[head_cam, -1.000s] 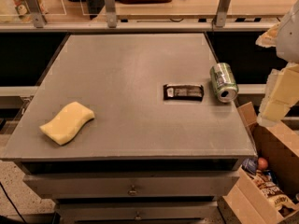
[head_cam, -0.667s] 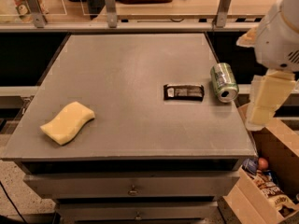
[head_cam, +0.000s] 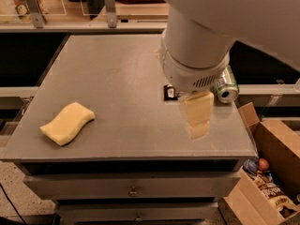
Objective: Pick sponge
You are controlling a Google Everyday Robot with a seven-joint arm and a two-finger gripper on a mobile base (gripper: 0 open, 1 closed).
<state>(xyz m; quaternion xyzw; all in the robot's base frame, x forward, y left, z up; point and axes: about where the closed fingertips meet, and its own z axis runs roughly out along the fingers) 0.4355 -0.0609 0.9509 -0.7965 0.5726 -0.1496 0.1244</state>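
The sponge (head_cam: 67,123) is a pale yellow foam block with wavy sides. It lies flat near the front left corner of the grey table (head_cam: 117,78). My gripper (head_cam: 198,115) hangs over the table's front right part, well to the right of the sponge and apart from it. Its pale yellow finger pads (head_cam: 199,108) point down. The big white arm fills the top right of the view.
A green soda can (head_cam: 227,89) lies on its side at the table's right edge. A dark flat packet (head_cam: 169,92) lies partly hidden behind the arm. Open cardboard boxes (head_cam: 267,172) with goods stand on the floor at the right. Drawers sit below the tabletop.
The arm has swung in from the right edge to over the table's right half, now covering most of the dark packet. The view has not moved. The sponge has not moved.
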